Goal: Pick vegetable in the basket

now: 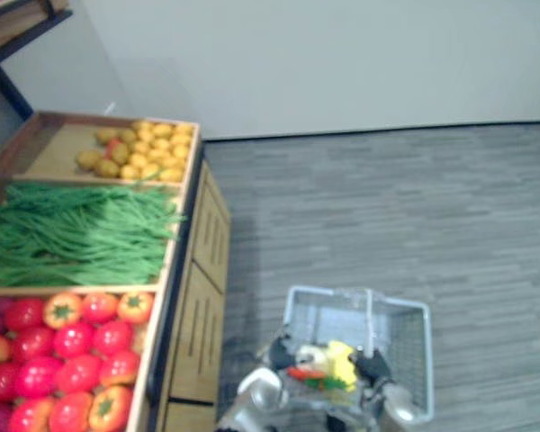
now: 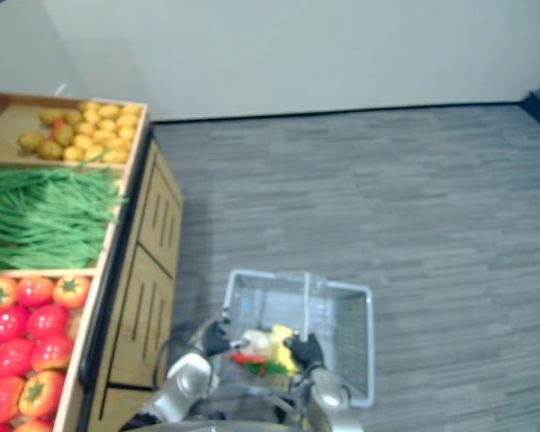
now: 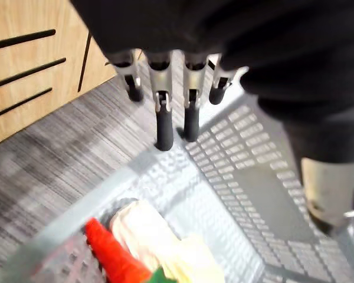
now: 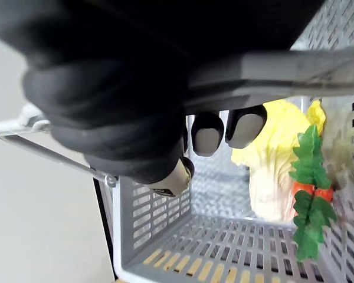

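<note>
Wooden display stand (image 1: 193,297), far left: three open compartments on top, slatted panels down its side.
- Rear compartment: heap of small yellow potatoes (image 1: 144,151).
- Middle compartment: green beans (image 1: 81,234), laid lengthwise in a thick bed.
- Front compartment: tomatoes (image 1: 63,355), red with a few orange, stalk ends up.

Floor (image 1: 414,207): grey plank pattern, running from the stand to a pale wall (image 1: 342,54).

Left hand (image 3: 163,112): just right of the stand's lower corner, at the near left corner of the basket. Fingers are straight and hang down side by side over the basket's rim. They grasp nothing, and the thumb cannot be made out.

Basket (image 1: 328,317): grey plastic mesh, rectangular, close in front of the robot and beside the stand. Its handle (image 4: 295,71) is raised. Whether its base rests on the floor cannot be told.

Contents of the basket, at its near end between the two hands:
- Carrot (image 3: 115,259): red-orange, pointed, with a green leafy top, lying against the cabbage.
- Napa cabbage (image 4: 271,153): pale yellow and white.

Right hand (image 4: 206,134): at the near right side of the basket. Its fingers are curled under the flat grey bar of the handle and closed round it, dark tips turned back toward the palm
</note>
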